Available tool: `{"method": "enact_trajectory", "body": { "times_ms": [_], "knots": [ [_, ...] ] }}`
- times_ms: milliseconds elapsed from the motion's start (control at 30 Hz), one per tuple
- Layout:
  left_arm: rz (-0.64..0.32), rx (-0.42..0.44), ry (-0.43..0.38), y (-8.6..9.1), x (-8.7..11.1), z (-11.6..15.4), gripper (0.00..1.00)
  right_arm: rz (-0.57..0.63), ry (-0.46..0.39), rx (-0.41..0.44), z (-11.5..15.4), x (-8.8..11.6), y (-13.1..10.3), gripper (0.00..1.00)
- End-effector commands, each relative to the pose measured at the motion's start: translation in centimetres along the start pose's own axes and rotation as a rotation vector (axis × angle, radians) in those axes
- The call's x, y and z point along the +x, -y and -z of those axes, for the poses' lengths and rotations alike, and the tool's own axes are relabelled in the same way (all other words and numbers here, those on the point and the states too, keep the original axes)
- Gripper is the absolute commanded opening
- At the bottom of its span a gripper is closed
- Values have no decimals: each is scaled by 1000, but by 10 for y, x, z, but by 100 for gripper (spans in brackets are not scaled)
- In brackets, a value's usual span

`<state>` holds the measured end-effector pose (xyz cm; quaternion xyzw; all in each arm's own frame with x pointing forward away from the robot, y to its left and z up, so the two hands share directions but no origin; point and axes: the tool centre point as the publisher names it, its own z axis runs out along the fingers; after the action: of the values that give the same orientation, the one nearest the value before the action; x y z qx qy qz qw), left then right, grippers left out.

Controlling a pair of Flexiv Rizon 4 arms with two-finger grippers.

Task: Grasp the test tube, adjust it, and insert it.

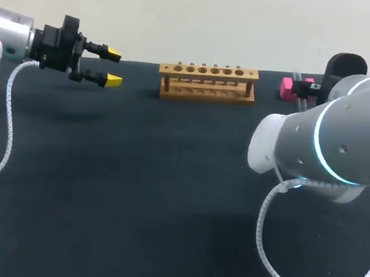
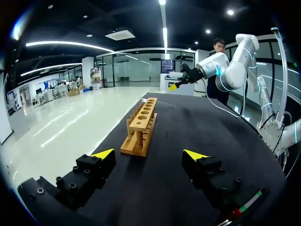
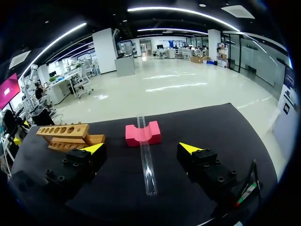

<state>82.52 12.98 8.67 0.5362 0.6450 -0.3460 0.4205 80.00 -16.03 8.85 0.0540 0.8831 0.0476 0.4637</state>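
A clear test tube [image 3: 146, 162] lies on the dark table, its far end resting in the notch of a pink block [image 3: 142, 133]. My right gripper [image 3: 141, 148] hovers over it, open, one yellow-tipped finger on either side of the tube and neither touching it. The wooden tube rack [image 1: 208, 82] stands at the table's far middle, its holes showing no tubes. My left gripper [image 1: 110, 66] hangs open above the table's far left with nothing between its fingers. It looks along the rack [image 2: 141, 125] in the left wrist view. In the head view my right arm [image 1: 342, 140] hides part of its own gripper.
The pink block [image 1: 287, 87] sits at the far right of the table, to the right of the rack. Beside my right gripper stands the rack [image 3: 68, 136], on the side of its one finger. A white coiled cable [image 1: 272, 252] hangs from my right arm.
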Motion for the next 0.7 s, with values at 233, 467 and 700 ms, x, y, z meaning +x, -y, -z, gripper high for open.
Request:
{"method": "enact_trajectory", "body": {
  "times_ms": [233, 467, 700],
  "knots": [
    [-3, -4, 3, 1, 1, 0, 100, 19, 37, 187, -25, 9, -3, 100],
    [-3, -4, 3, 1, 1, 0, 100, 28, 43, 131, -32, 13, 1, 100],
    [-3, -4, 3, 1, 1, 0, 100, 35, 15, 83, -36, 14, 5, 100]
  ]
}}
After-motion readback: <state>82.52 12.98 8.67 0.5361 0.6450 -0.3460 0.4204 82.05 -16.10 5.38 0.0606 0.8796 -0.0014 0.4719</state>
